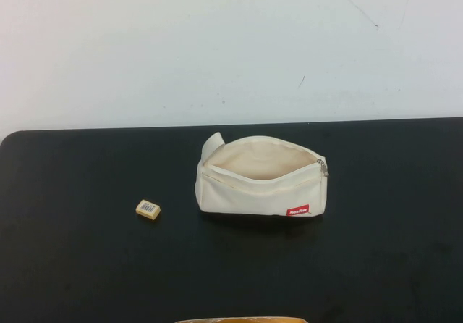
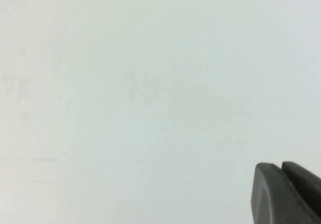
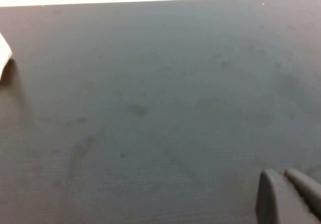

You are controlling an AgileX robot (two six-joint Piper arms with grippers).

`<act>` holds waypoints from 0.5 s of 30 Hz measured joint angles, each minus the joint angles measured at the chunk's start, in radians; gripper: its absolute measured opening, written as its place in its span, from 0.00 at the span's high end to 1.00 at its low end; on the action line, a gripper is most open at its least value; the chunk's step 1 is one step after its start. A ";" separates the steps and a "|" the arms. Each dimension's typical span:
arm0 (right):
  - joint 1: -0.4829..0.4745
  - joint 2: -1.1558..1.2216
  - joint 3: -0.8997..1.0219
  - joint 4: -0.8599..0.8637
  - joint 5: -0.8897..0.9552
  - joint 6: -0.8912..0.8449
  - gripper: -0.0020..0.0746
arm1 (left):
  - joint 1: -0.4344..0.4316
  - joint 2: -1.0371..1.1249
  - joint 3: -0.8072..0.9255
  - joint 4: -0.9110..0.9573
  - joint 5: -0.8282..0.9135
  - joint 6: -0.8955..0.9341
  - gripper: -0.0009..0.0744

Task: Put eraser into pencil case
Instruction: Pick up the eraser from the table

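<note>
The eraser, a tiny pale yellow block with a white barcode label, lies on the black table, left of the pencil case. The pencil case is a cream-white pouch with a red label at its lower right, standing unzipped with its mouth open upward. Neither arm shows in the high view. My left gripper is shut and empty, facing only a white surface. My right gripper is shut and empty above bare black table. A white scrap shows at the edge of the right wrist view.
A white wall stands behind the table's far edge. A yellowish object peeks in at the near edge of the high view.
</note>
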 joint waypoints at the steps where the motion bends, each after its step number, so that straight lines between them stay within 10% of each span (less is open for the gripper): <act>1: 0.000 0.000 0.000 0.000 0.000 0.000 0.98 | 0.000 0.025 -0.063 0.000 0.060 0.000 0.99; 15: 0.000 0.000 0.000 0.000 0.000 0.000 0.98 | 0.000 0.742 -0.532 -0.020 0.571 -0.002 0.99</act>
